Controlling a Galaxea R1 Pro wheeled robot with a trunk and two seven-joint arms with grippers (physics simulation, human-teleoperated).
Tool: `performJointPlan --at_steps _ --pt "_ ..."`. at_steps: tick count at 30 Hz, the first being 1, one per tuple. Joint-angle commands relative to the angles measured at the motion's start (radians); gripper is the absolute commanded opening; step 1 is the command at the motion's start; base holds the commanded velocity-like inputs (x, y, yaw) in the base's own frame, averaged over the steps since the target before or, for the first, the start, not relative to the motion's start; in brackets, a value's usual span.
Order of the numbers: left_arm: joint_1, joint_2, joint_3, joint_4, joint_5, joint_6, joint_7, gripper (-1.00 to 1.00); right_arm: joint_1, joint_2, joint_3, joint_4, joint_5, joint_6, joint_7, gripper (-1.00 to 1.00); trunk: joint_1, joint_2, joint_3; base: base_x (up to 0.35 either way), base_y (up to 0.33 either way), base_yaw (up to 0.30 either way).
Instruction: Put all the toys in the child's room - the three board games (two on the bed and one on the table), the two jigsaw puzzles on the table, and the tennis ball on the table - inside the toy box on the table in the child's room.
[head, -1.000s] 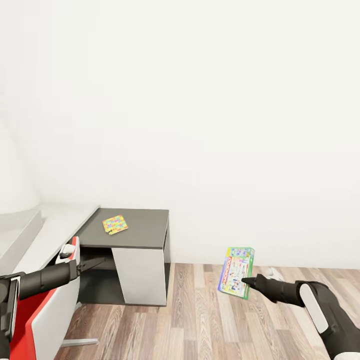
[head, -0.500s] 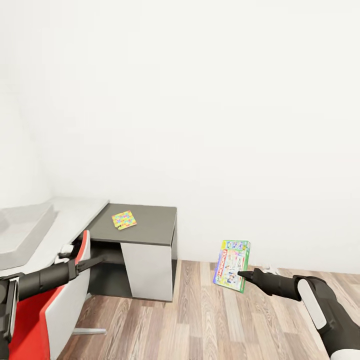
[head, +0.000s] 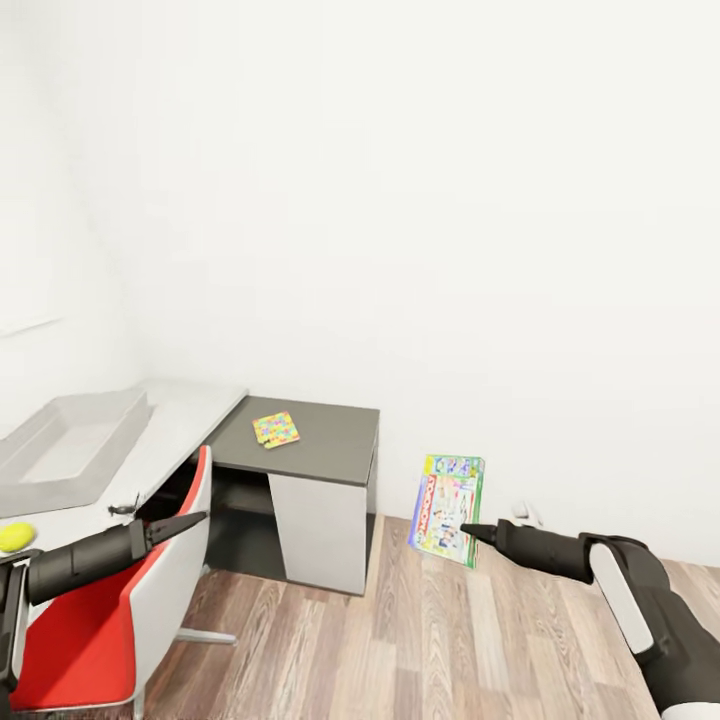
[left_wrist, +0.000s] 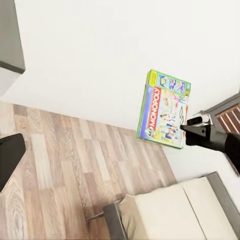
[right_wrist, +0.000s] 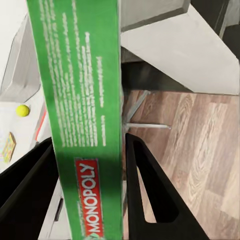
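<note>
My right gripper (head: 468, 531) is shut on a green Monopoly board game (head: 447, 509), which hangs upright over the wood floor near the white wall. In the right wrist view the box's green edge (right_wrist: 85, 120) sits between the two black fingers (right_wrist: 145, 185). One jigsaw puzzle (head: 277, 430) lies on the table's lower dark grey section (head: 330, 440). The toy box (head: 70, 452) rests on the light grey top at the left. Beside it, at the picture's left edge, lies the tennis ball (head: 14, 537). My left gripper (head: 195, 520) hovers near the table's front edge, holding nothing.
A red chair (head: 90, 640) with a white back stands in front of the table, under my left arm. The bed (left_wrist: 165, 212) shows in the left wrist view. Wood-plank floor stretches between the table and my right arm.
The view has swung left, so the table, the toy box and the tennis ball have come further into sight. The board game stays in my right gripper.
</note>
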Motion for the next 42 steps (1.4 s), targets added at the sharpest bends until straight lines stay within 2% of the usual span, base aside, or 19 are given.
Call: performJointPlan --at_steps 1,3,4,5,6,7,11,12,15,18,22,31,42 --pt "-0.001 0.001 0.003 -0.001 -0.01 0.01 -0.009 1.0 -0.003 0.002 -0.002 -0.007 0.015 0.004 0.006 -1.0 0.001 -0.002 -0.003 0.0 0.0 0.238" --pt "-0.001 0.002 0.009 -0.001 -0.01 0.01 -0.009 1.0 -0.02 0.006 -0.002 -0.02 0.016 0.015 0.002 -1.0 0.001 -0.002 -0.005 0.0 0.0 0.241" --pt "-0.001 0.003 0.012 -0.001 -0.009 0.01 -0.009 1.0 -0.047 0.008 -0.002 -0.025 0.016 0.016 -0.001 -1.0 0.001 -0.002 -0.006 0.0 0.0 0.243" --pt "-0.001 0.004 0.014 -0.001 -0.009 0.01 -0.009 1.0 -0.087 0.011 -0.001 -0.025 0.016 0.016 -0.002 -1.0 0.001 -0.002 -0.007 0.0 0.0 0.243" --pt "-0.001 0.005 0.016 -0.001 -0.009 0.01 -0.009 1.0 -0.158 0.013 0.011 -0.005 0.016 0.016 -0.004 -1.0 0.001 -0.002 -0.008 0.0 0.0 0.242" --pt "-0.001 0.005 0.016 -0.001 -0.009 0.01 -0.009 1.0 -0.182 0.014 0.018 0.011 0.016 0.016 -0.005 -1.0 0.001 -0.002 -0.009 0.0 0.0 0.242" --pt "0.0 0.007 0.017 -0.001 -0.009 0.01 -0.009 1.0 -0.374 0.027 0.098 0.211 0.018 0.016 -0.014 -1.0 0.001 -0.002 -0.014 0.0 0.0 0.241" --pt "0.0 0.007 0.017 -0.001 -0.009 0.01 -0.009 1.0 -0.395 0.031 0.109 0.24 0.018 0.016 -0.018 -1.0 0.001 -0.002 -0.015 0.0 0.0 0.241" --pt "0.0 0.007 0.017 -0.001 -0.009 0.01 -0.009 1.0 -0.495 0.062 0.152 0.375 0.02 0.016 -0.058 -1.0 0.001 -0.002 -0.018 0.0 0.0 0.231" --pt "0.0 0.007 0.018 -0.001 -0.009 0.01 -0.009 1.0 -0.529 0.075 0.162 0.411 0.02 0.016 -0.083 -1.0 0.001 -0.002 -0.021 0.0 0.0 0.16" --pt "0.001 0.007 0.018 0.0 -0.009 0.01 -0.009 1.0 -0.543 0.081 0.171 0.426 0.022 0.016 -0.097 -1.0 0.001 -0.002 -0.022 0.0 0.0 0.037" --pt "0.002 0.007 0.018 -0.001 -0.009 0.01 -0.009 1.0 -0.541 0.076 0.171 0.425 0.021 0.016 -0.096 -1.0 0.001 -0.002 -0.022 0.004 0.0 0.01" --pt "0.002 0.007 0.034 0.001 -0.009 0.01 -0.009 1.0 -0.537 0.081 0.176 0.424 0.024 0.016 -0.096 -1.0 0.001 -0.002 -0.017 0.243 -0.047 0.233"
